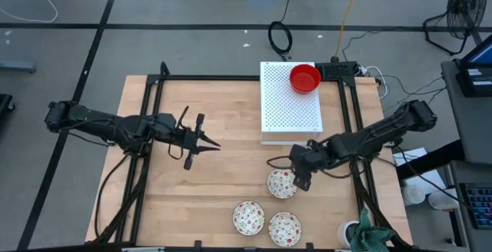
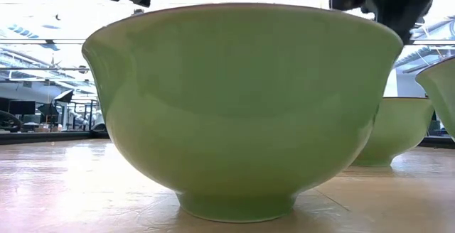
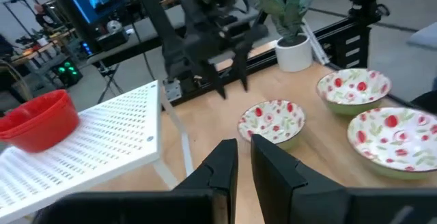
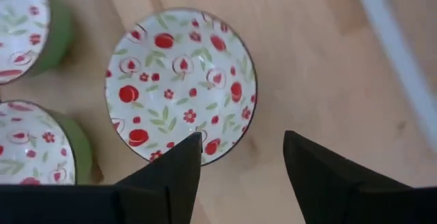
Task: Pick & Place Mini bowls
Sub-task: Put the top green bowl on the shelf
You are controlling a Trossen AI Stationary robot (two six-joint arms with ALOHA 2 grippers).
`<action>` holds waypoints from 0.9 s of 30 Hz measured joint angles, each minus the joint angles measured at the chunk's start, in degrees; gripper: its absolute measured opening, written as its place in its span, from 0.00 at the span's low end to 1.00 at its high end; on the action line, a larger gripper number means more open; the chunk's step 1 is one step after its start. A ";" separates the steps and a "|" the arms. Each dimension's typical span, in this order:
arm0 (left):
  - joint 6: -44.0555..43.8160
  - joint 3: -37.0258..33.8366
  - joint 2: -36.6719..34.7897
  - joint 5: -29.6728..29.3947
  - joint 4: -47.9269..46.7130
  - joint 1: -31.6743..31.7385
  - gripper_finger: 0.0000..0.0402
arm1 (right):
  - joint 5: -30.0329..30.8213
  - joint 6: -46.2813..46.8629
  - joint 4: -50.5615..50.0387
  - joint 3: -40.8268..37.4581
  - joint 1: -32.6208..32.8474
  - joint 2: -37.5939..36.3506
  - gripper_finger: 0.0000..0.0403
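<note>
Three white floral mini bowls with green outsides stand on the wood near the table's near edge: one (image 1: 282, 183), a second (image 1: 248, 217) and a third (image 1: 284, 229). One plain red bowl (image 1: 305, 77) sits on the white perforated board (image 1: 288, 114); no other red bowl shows. My right gripper (image 4: 242, 136) is open and hovers over the first floral bowl's (image 4: 181, 84) rim side nearest the board, fingers pointing down, clear of it. My left gripper (image 1: 214, 144) is slightly open and waits above the table's left middle. In the low view, the closest bowl (image 2: 242, 112) fills the picture.
The white board lies at the table's far middle, raised on short legs. A black frame rail (image 1: 355, 152) runs along the right side. A white pot with a green plant (image 3: 295, 46) stands at the near right corner. Bare wood lies between the left gripper and the bowls.
</note>
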 joint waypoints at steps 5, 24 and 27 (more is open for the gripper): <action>3.30 0.00 0.00 -0.01 -0.22 1.51 0.12 | -2.31 5.60 0.64 -1.30 -0.73 3.28 0.47; 8.36 0.00 0.00 0.09 -1.57 5.41 0.12 | -2.35 8.59 12.47 -7.38 -0.72 7.32 0.42; 8.23 0.00 0.00 0.13 -1.57 5.39 0.12 | -2.36 8.32 12.69 -7.97 -0.78 7.27 0.42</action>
